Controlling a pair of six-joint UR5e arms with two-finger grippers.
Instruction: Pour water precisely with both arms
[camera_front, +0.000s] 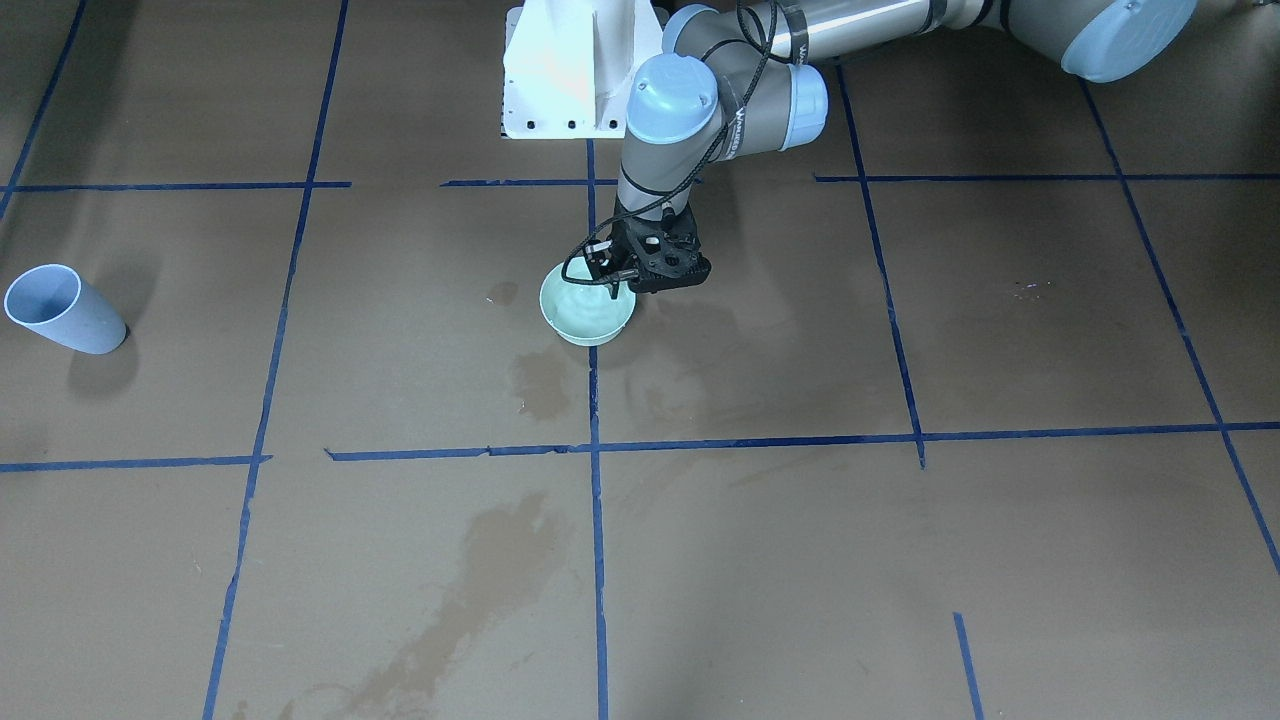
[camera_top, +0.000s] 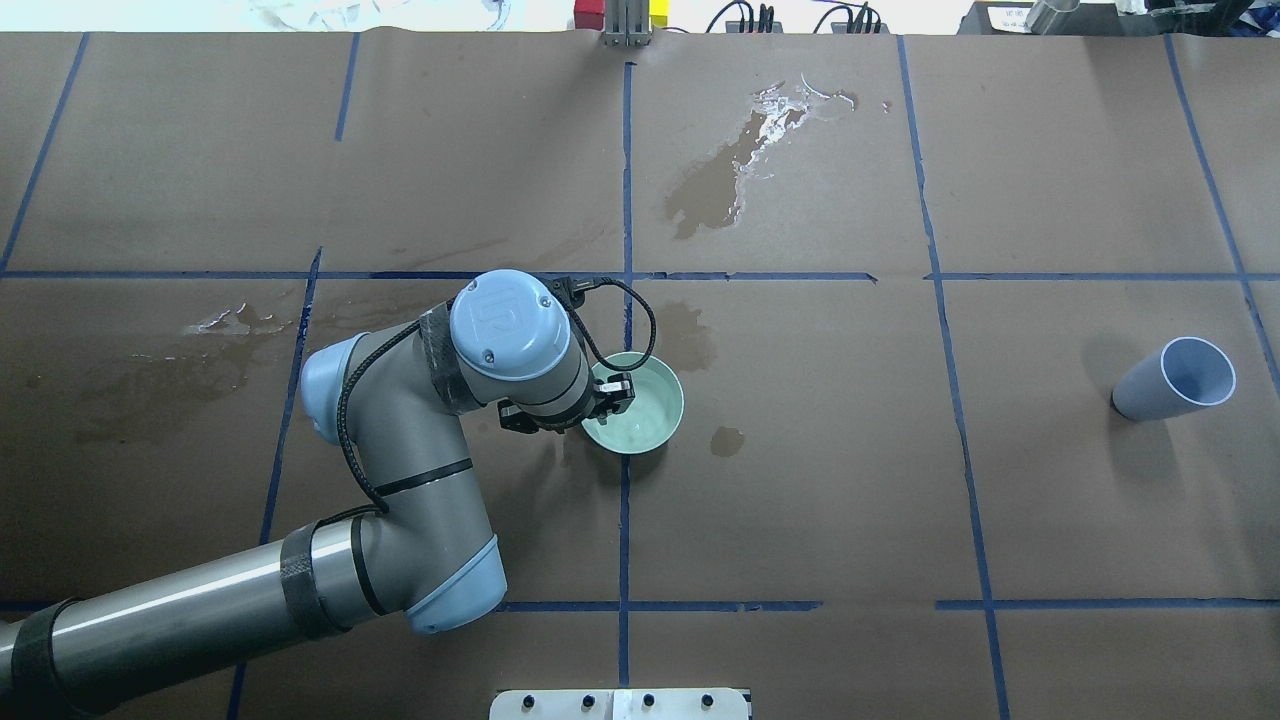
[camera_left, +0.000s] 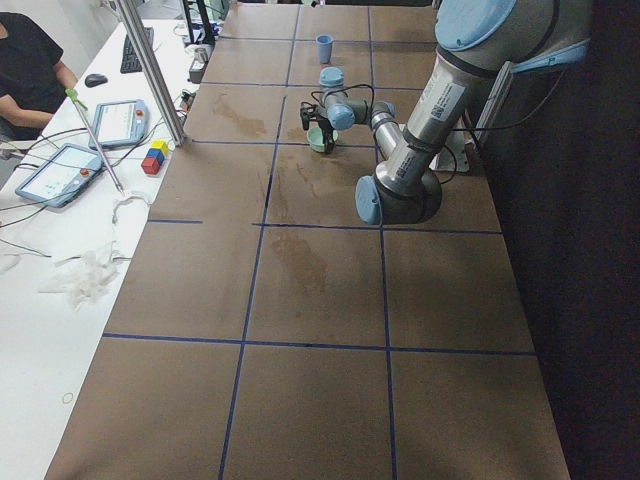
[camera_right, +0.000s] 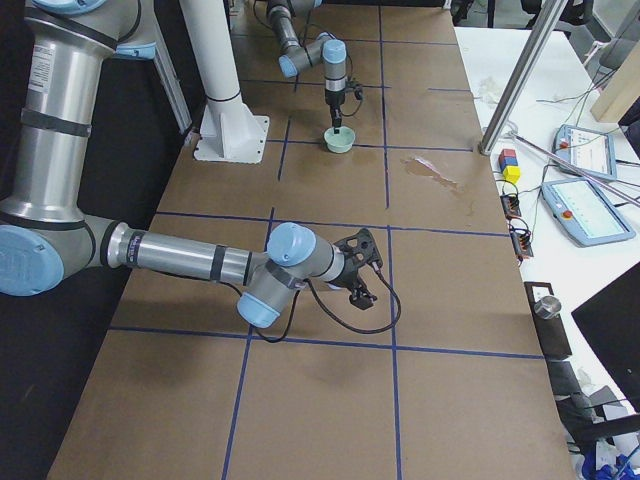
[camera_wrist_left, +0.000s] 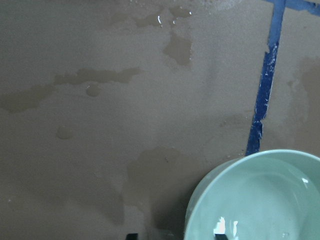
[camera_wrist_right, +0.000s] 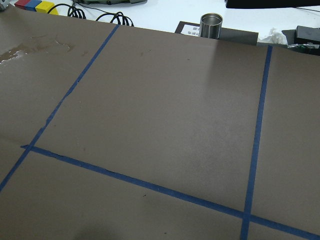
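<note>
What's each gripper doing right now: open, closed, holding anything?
Left gripper: fingers straddle the rim of the green bowl; whether clamped cannot be told.
Right gripper: shows only in the side view; open, holding nothing.

left arm over bowl, cup well apart, tabletop between

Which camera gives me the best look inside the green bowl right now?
The left wrist view: the green bowl is close up, though cropped, with a sheen visible inside. Overhead and front-facing views show it smaller, partly behind the left gripper; in the side views it is tiny.
</note>
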